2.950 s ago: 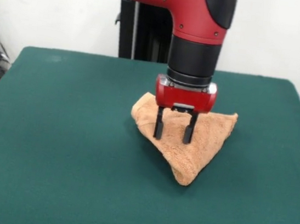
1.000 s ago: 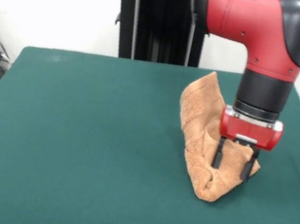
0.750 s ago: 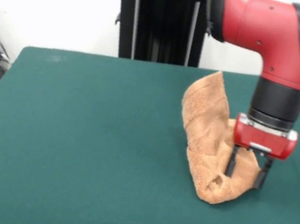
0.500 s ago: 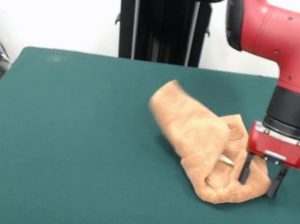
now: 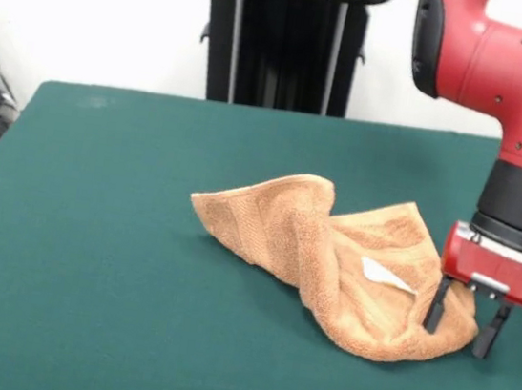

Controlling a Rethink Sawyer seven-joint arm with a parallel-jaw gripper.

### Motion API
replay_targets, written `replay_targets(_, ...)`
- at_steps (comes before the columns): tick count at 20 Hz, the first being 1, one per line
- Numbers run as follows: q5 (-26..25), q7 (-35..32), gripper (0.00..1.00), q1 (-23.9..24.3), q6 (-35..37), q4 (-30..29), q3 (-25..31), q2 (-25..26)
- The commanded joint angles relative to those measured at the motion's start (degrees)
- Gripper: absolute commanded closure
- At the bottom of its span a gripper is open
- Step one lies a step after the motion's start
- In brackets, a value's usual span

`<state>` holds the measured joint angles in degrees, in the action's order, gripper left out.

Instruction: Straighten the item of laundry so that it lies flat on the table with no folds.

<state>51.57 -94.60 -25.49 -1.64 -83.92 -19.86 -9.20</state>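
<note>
The item of laundry (image 5: 322, 246), an orange-tan terry towel, lies crumpled right of the table's (image 5: 90, 250) middle. Its left part spreads out toward a corner, a thick fold runs through its middle, and a small white label (image 5: 383, 274) shows on top. My gripper (image 5: 462, 320) stands at the towel's right end, low over the cloth. Its two black fingers (image 5: 436, 307) are apart, and the towel's right corner bulges between them.
The dark green table stretches wide to the left and front of the towel. A black stand (image 5: 286, 40) rises behind the far edge. The red arm (image 5: 508, 74) comes down at the right, close to the table's right edge.
The gripper has moved right and toward the camera, dragging the towel's end. The part that stood upright has flopped over to the left and now lies spread on the table, with the label showing.
</note>
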Motion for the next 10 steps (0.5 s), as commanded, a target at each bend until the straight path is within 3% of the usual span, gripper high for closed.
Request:
replay_targets(1,1.5,-15.0,0.0,0.2,2.2,0.8,8.4,4.0)
replay_targets(10,2.9,-16.0,0.0,-0.8,4.0,1.2,7.6,3.7)
